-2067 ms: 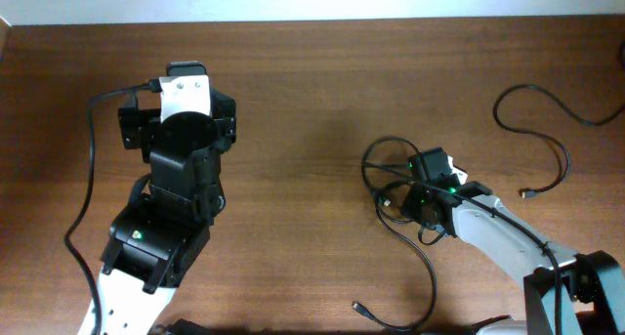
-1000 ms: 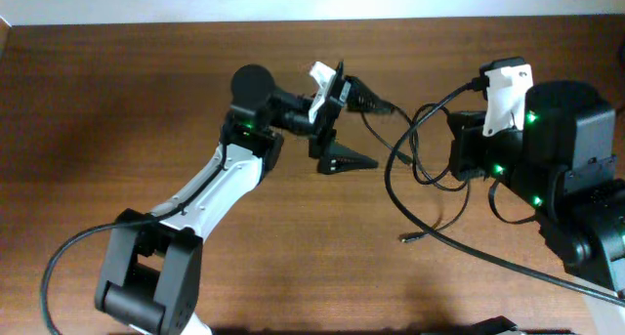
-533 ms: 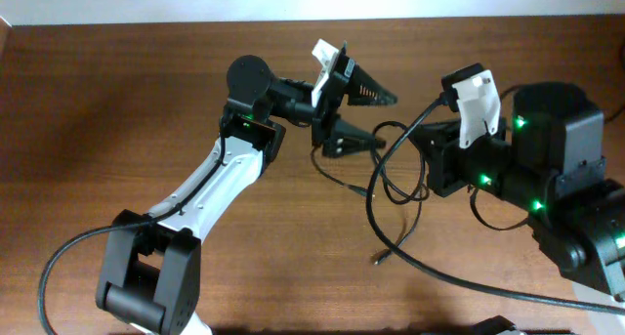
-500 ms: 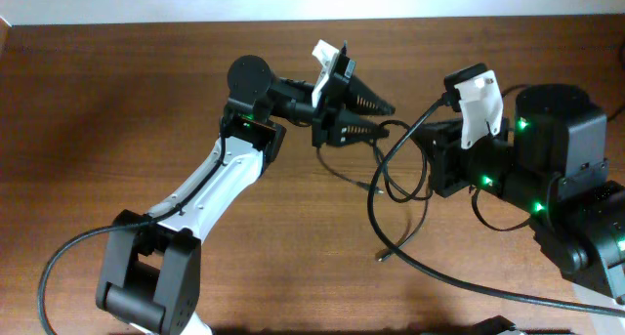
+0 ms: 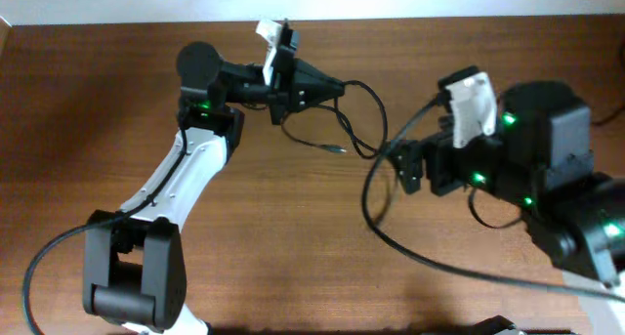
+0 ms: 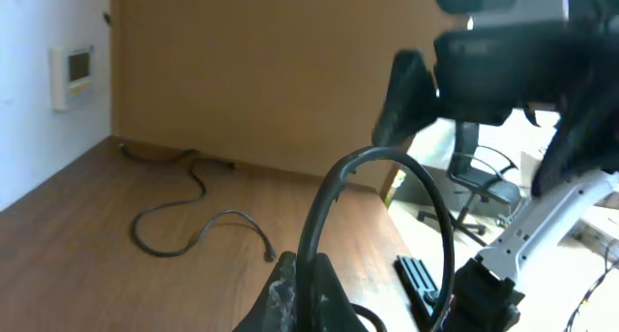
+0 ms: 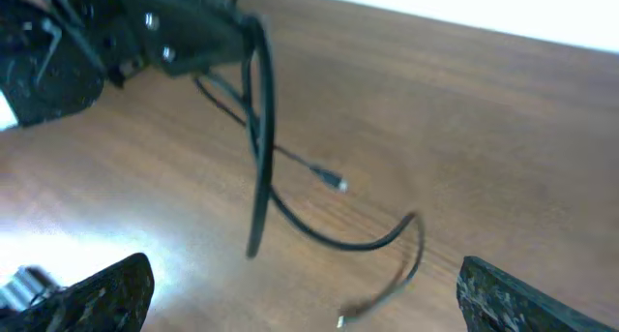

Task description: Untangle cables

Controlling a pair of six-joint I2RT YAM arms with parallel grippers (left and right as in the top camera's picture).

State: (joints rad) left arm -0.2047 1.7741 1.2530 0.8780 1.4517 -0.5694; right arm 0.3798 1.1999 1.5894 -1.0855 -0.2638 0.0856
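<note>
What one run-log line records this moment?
left hand: shut on cable | right hand: open, holding nothing | second cable: lying loose on table

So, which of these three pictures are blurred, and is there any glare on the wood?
Overhead: sharp except for the blurred right arm, and evenly lit. Left wrist: the cable loop near the lens is fairly sharp, the right arm is a dark smear, and the room behind it is washed out. Right wrist: the whole picture is soft, the left arm most of all, and a pale glare lies on the table at lower left.
</note>
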